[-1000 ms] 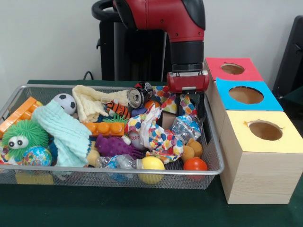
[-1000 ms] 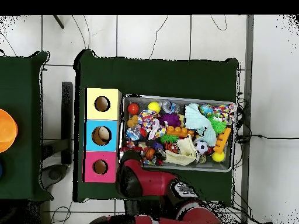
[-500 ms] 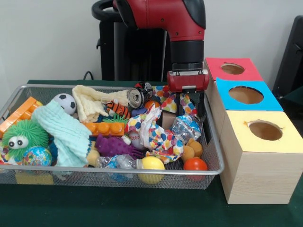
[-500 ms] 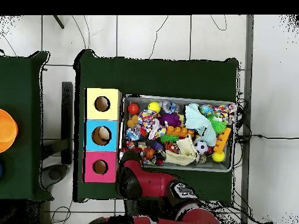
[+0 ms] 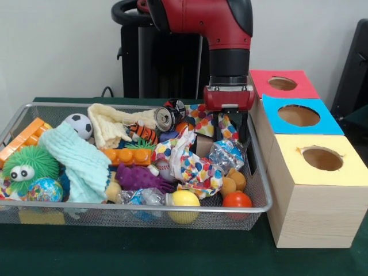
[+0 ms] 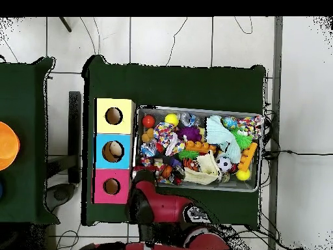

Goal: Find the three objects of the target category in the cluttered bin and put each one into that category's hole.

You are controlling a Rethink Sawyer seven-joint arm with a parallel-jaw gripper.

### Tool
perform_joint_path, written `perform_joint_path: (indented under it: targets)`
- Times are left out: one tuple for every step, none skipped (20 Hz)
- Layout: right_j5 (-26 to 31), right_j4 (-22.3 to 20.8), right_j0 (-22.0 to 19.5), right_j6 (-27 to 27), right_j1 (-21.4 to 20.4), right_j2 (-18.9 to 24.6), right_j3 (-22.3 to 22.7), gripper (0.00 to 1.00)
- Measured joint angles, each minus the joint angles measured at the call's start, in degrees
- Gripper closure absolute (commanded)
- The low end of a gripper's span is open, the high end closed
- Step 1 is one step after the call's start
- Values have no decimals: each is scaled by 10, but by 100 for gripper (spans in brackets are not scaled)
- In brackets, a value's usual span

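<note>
The arm (image 5: 229, 34) has barely moved; gripper (image 5: 230, 135) fingers spread, empty, above the bin (image 5: 261, 190); sorting looks barely started.

You see a dark green tablecloth (image 5: 115, 253) under everything, and an orange round object (image 6: 6, 146) sits on a second green table (image 6: 26, 195) well apart, over white floor tiles (image 6: 169, 39).

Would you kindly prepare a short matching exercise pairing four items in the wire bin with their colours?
Things:
1. soccer ball
2. spiky toy with googly eyes
3. knobbly toy
4. ball at the bin's near right corner

Colours:
A. purple
B. red
C. black and white
D. green

Pairs: 1-C, 2-D, 3-A, 4-B
</note>
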Motion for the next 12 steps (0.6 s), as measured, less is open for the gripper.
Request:
perform_joint_path:
  targets:
    - [-6,7,8,0,2,-8,0,0]
    - [-8,8,10,0,3,-10,0,0]
    - [-10,10,13,0,3,-13,0,0]
    - [-12,12,16,0,4,-17,0,0]
    - [-14,14,20,0,5,-21,0,0]
    - [-15,14,21,0,5,-23,0,0]
    - [-16,14,22,0,6,-24,0,0]
    - [-21,14,23,0,7,-28,0,0]
    - [-23,14,23,0,7,-29,0,0]
    - [-26,14,23,0,8,-30,0,0]
    - [-31,14,23,0,10,-31,0,0]
    - [-36,14,23,0,12,-32,0,0]
